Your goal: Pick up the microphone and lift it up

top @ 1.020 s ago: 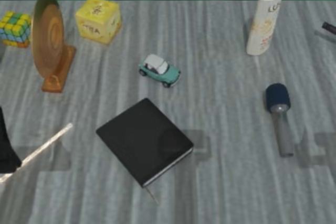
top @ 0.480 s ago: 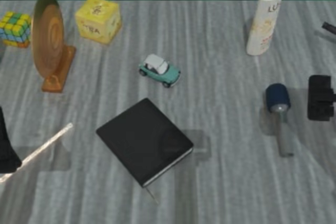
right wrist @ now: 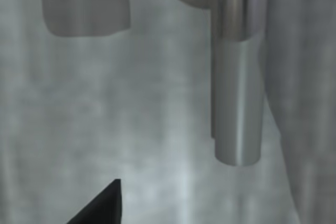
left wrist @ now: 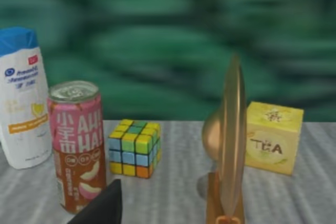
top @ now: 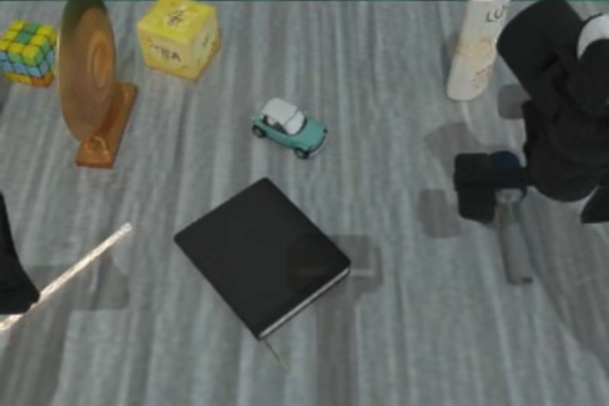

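My right gripper [top: 497, 185] hangs right over the microphone [top: 514, 235] at the table's 3 o'clock side, its handle pointing toward 6; can't tell if the jaws are apart. My left arm's parked at 8 o'clock.

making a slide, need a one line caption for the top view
Right gripper above the head of the microphone lying on the grey table, left arm parked at the left edge.
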